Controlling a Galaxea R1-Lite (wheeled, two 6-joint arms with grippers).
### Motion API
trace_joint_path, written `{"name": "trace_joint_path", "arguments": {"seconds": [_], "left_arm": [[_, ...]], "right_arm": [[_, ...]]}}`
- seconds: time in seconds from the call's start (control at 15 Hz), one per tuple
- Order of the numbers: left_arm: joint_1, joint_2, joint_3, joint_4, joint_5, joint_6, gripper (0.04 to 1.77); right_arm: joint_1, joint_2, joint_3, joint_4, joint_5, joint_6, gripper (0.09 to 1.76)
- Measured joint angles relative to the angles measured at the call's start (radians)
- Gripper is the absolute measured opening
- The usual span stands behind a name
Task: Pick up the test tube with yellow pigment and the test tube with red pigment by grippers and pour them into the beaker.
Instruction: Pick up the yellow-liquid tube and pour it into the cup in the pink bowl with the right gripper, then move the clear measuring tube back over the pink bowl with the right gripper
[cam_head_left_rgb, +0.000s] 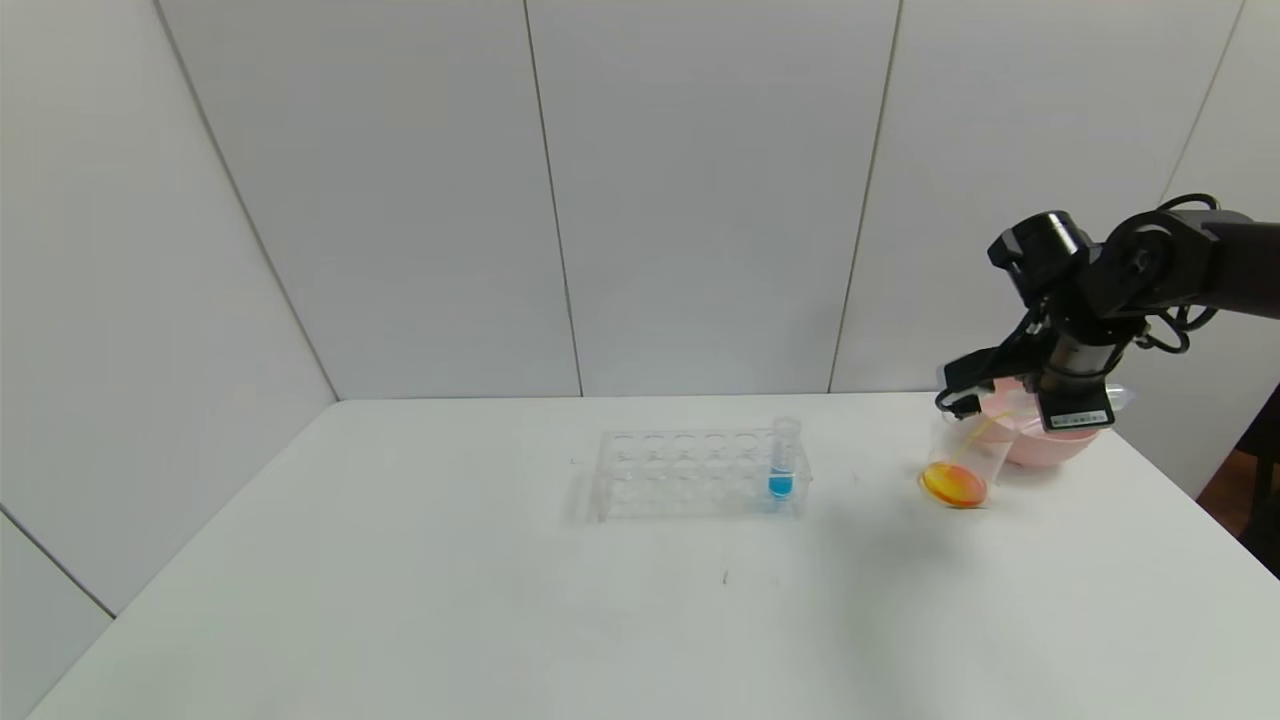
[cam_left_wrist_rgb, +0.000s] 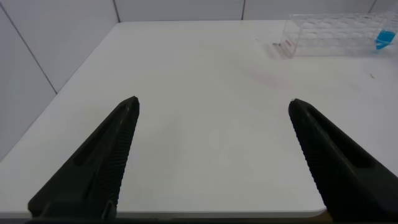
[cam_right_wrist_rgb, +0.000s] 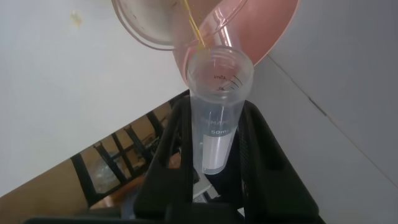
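Note:
My right gripper (cam_head_left_rgb: 1060, 405) is shut on the test tube with yellow pigment (cam_right_wrist_rgb: 217, 118) and holds it tipped, mouth down, at the rim of the beaker (cam_head_left_rgb: 962, 465). A thin yellow stream (cam_head_left_rgb: 972, 432) runs from the tube into the beaker. The tube looks almost empty in the right wrist view. The beaker stands on the table with orange and yellow liquid (cam_head_left_rgb: 955, 485) at its base. I cannot pick out the test tube with red pigment. My left gripper (cam_left_wrist_rgb: 214, 102) is open and empty over the table's near left part, out of the head view.
A pink bowl (cam_head_left_rgb: 1050, 448) stands right behind the beaker, under my right gripper. A clear tube rack (cam_head_left_rgb: 690, 475) in mid-table holds a blue-liquid tube (cam_head_left_rgb: 783, 462); both show in the left wrist view too, rack (cam_left_wrist_rgb: 329, 32) and tube (cam_left_wrist_rgb: 385, 39). The table's right edge is close.

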Motion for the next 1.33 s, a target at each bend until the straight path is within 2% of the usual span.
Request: {"name": "trace_joint_path", "arguments": {"seconds": [0.33, 1.0, 1.13, 1.2, 1.33], "left_arm": [[0.000, 0.000, 0.000, 0.000, 0.000, 0.000, 1.72], [0.000, 0.000, 0.000, 0.000, 0.000, 0.000, 1.72], [0.000, 0.000, 0.000, 0.000, 0.000, 0.000, 1.72], [0.000, 0.000, 0.000, 0.000, 0.000, 0.000, 1.72], [0.000, 0.000, 0.000, 0.000, 0.000, 0.000, 1.72]], "right_arm": [[0.026, 0.000, 0.000, -0.001, -0.079, -0.017, 0.50], [0.035, -0.020, 0.000, 0.002, -0.091, -0.013, 0.50], [0.026, -0.029, 0.000, 0.004, -0.065, 0.020, 0.50], [0.020, -0.033, 0.000, 0.009, -0.024, 0.064, 0.50], [0.002, -0.043, 0.000, 0.035, 0.137, 0.200, 0.50]]}}
